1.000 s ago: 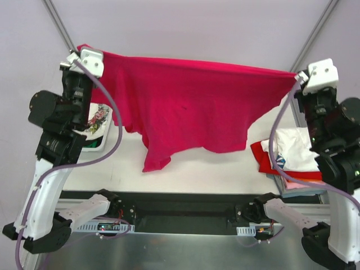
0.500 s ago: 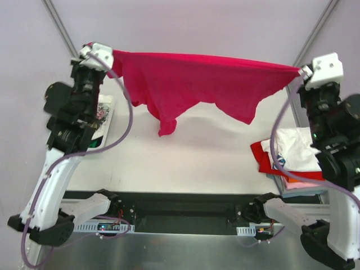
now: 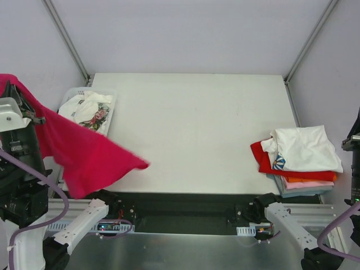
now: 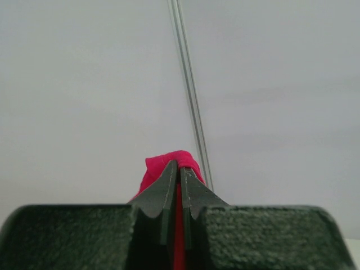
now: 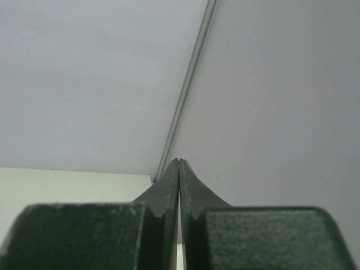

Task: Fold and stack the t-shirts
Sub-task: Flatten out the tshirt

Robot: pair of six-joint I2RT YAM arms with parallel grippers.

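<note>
One shirt aloft: the crimson t-shirt [image 3: 84, 160] hangs past the left near corner of the table [image 3: 191, 129], well away from its middle.
Main risk: held by a single pinch, it may land bunched or drape over the basket [image 3: 66, 94].
Folded stack [image 3: 298, 157]: sits at the right edge, apart.
Left gripper [image 4: 179, 171]: clenched on crimson cloth.
Right gripper [image 5: 178, 166]: clenched, nothing in it.

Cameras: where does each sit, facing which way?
Top external: above and behind the bases, looking down on the table; left arm and right arm at the edges, crimson t-shirt hanging from the left.
Left wrist: on its arm, facing wall and frame pole; left tool shut on the t-shirt.
Right wrist: on its arm, facing a wall corner; right tool shut, empty.
Shared: top and left wrist both show the t-shirt.
</note>
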